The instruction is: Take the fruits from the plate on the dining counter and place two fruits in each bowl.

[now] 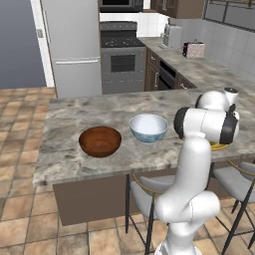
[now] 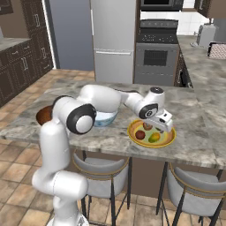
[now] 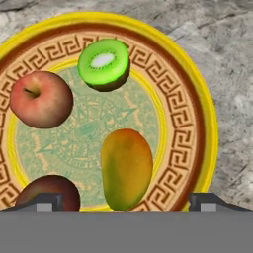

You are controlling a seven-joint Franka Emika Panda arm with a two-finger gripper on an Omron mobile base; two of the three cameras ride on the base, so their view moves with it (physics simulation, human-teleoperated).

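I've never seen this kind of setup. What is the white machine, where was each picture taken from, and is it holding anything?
It is a white robot arm ending in a two-finger gripper. Two pictures come from cameras behind the arm, left and right; the third looks down from the hand itself. On the dining counter stand a brown bowl, a white bowl and a yellow plate. The plate holds a kiwi half, an apple, a mango and a dark red fruit. The gripper hangs open above the plate, holding nothing.
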